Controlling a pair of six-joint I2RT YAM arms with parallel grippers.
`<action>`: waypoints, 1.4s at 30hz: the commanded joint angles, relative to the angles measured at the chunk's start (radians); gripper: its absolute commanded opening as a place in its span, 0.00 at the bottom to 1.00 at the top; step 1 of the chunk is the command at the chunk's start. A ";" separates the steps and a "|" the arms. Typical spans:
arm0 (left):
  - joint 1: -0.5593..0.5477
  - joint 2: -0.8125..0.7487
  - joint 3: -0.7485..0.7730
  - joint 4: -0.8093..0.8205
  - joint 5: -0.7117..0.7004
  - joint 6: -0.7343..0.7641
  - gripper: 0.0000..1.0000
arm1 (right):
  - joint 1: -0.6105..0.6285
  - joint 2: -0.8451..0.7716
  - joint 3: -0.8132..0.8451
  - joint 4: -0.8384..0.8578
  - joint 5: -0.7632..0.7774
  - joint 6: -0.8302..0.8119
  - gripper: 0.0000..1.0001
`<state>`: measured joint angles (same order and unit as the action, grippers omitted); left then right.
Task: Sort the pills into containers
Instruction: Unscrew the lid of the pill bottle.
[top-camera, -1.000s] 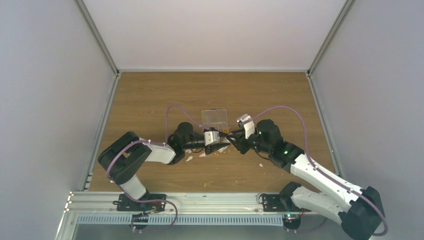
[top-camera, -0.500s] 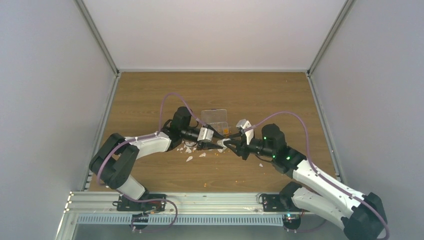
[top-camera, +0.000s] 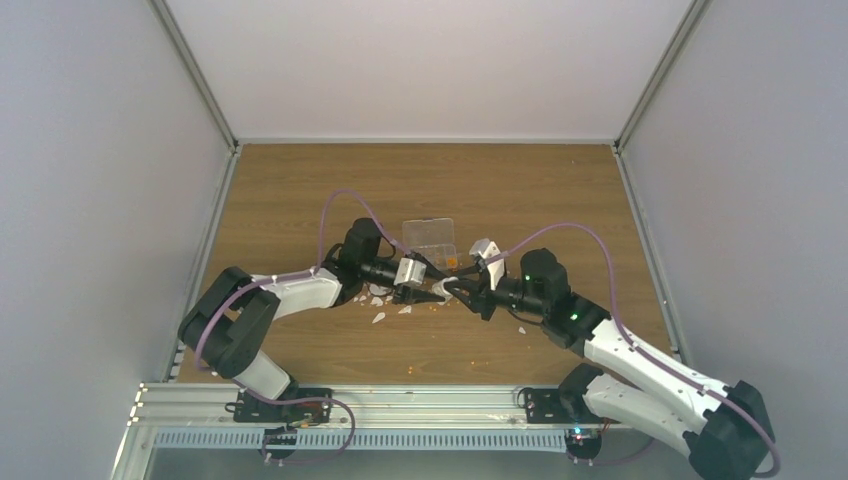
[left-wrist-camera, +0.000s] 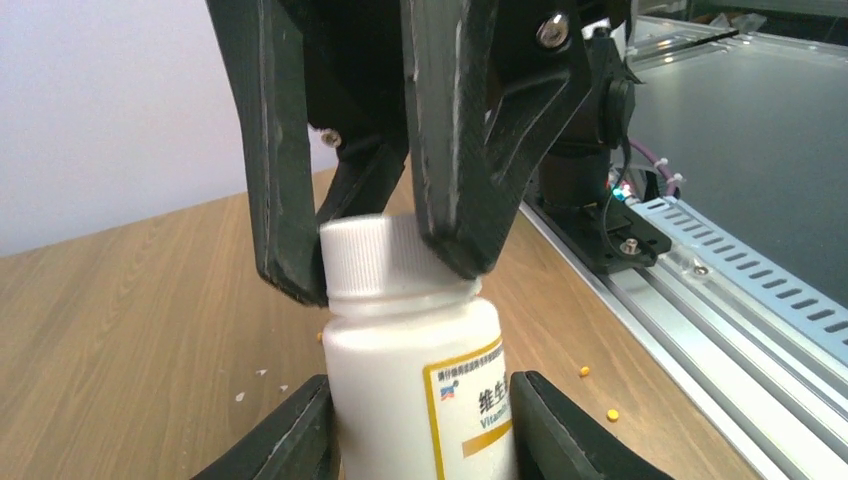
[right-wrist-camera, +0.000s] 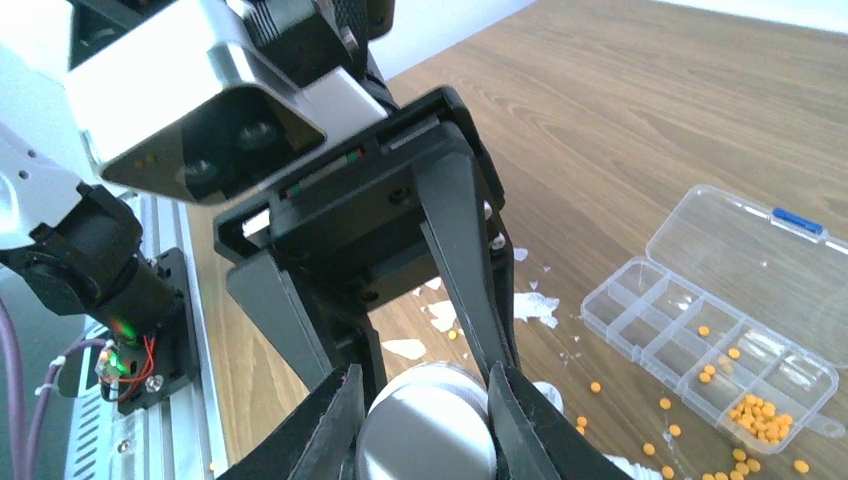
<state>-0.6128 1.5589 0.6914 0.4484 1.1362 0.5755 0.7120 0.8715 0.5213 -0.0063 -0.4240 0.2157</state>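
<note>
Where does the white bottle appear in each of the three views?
Top external: the white bottle is held up between the two grippers, just in front of the organiser box.
Left wrist: bottom centre, body in the left gripper, cap pinched by the right gripper jaws.
Right wrist: bottom centre, only the cap's top shows.
Shared landmark: the aluminium rail at the near edge.

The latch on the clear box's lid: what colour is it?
Blue. The latch on the organiser box shows best in right wrist view.

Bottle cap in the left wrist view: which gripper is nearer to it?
Right. The right gripper clamps the white cap itself; the left gripper grips the bottle body just below it.
</note>
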 joint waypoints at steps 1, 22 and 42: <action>-0.008 -0.009 -0.025 0.110 -0.063 -0.047 0.99 | 0.016 -0.032 0.048 0.112 -0.038 0.018 0.34; -0.021 -0.083 -0.094 0.227 -0.113 -0.104 0.97 | 0.017 -0.002 0.060 0.086 -0.009 0.003 0.36; -0.022 -0.079 -0.046 0.127 -0.035 -0.064 0.46 | 0.017 0.040 0.063 0.097 -0.021 0.012 0.36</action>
<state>-0.6258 1.4784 0.6155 0.5911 1.0298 0.4641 0.7231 0.9073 0.5594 0.0673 -0.4492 0.2249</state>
